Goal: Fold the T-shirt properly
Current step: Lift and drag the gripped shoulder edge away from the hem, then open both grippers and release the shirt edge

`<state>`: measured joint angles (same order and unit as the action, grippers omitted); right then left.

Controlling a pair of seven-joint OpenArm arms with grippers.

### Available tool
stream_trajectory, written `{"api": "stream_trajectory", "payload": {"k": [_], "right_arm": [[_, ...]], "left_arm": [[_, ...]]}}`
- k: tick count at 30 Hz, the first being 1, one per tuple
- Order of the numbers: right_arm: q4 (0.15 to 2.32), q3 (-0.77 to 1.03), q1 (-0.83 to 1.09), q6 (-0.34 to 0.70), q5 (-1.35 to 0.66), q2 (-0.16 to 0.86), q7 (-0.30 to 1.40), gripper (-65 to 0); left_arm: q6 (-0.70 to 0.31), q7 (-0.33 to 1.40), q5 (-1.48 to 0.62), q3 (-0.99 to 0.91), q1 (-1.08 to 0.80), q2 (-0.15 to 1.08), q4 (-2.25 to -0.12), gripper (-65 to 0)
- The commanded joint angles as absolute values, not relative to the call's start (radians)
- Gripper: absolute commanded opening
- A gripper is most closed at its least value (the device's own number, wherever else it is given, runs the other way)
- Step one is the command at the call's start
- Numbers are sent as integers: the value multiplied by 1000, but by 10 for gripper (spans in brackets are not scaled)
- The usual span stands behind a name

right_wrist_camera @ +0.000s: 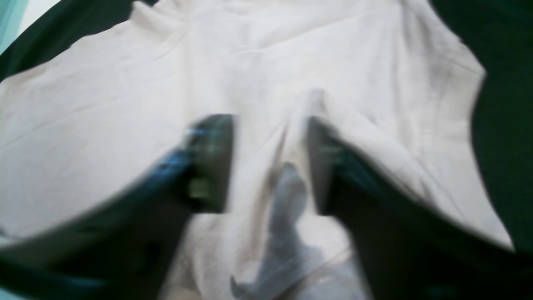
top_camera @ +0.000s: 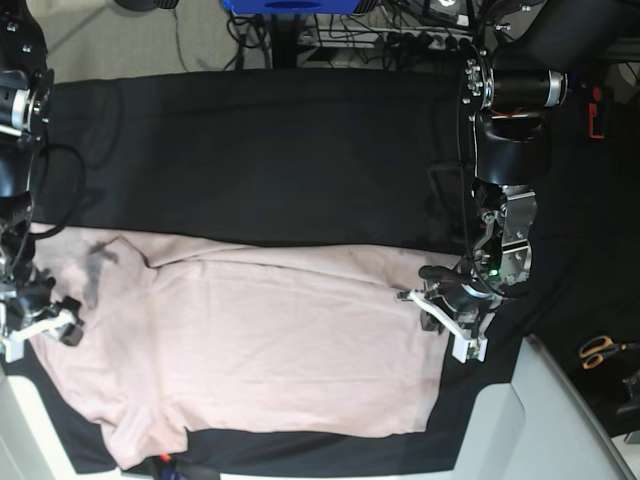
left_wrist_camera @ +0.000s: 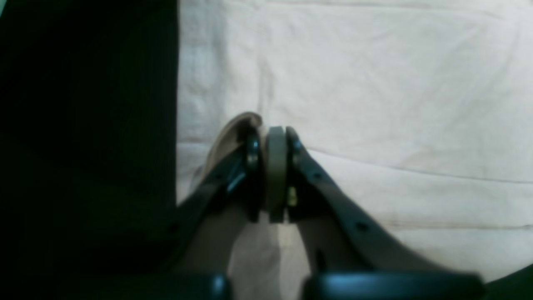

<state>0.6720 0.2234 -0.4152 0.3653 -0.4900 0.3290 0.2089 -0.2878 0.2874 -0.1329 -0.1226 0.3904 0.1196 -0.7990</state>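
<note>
Although one lengthwise fold already showed near the left gripper (left_wrist_camera: pixel 276 175), the T-shirt (top_camera: pixel 270 350) lay mostly spread on the black cloth (top_camera: pixel 260 160) covering the bench, so most of the folding looked undone. The left jaws were pressed together on a pinched edge of the pink fabric, which stretched away ahead of them. The right gripper (right_wrist_camera: pixel 270 162) stood with its jaws apart, fabric bunched between and below them, seemingly released. No brand, label or writing was readable.
</note>
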Motion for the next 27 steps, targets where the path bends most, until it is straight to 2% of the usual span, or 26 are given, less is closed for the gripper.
{"api": "stream_trajectory", "payload": {"k": [1, 2, 3, 6, 8, 10, 13, 16, 20, 22, 24, 27], "right_arm": [[691, 229, -446, 364, -504, 348, 183, -273], [691, 231, -446, 358, -504, 349, 183, -237], [691, 232, -446, 360, -506, 349, 183, -228], [723, 277, -433, 360, -510, 351, 183, -242], [812, 367, -377, 360, -510, 341, 185, -252], [941, 453, -314, 357, -510, 306, 196, -252], [1110, 619, -208, 271, -510, 237, 309, -249], [1152, 797, -176, 188, -510, 153, 447, -248], [1063, 963, -176, 191, -510, 122, 516, -248], [986, 1009, -203, 191, -510, 124, 519, -248], [897, 1044, -226, 196, -510, 139, 516, -248], [727, 1098, -278, 268, -510, 199, 504, -252]], "left_arm": [[-292, 265, -142, -124, 418, 128, -822, -530], [-292, 263, -142, -124, 418, 128, -835, -462], [-292, 263, -143, -124, 417, 128, -852, -411], [-292, 263, -145, -151, 404, 130, -943, -253], [-294, 268, -168, -226, 383, 128, -1007, -184], [-294, 272, -223, -303, 357, 130, -1086, -153], [-294, 335, -269, -354, 275, 136, -1190, -176], [-297, 421, -268, -286, 170, 177, -1248, -235], [-297, 430, -277, -170, 67, 259, -1274, -301], [-297, 430, -277, -174, 42, 262, -1273, -326], [-298, 430, -277, -200, 22, 259, -1271, -339], [-298, 430, -277, -213, 10, 257, -1273, -339]]}}
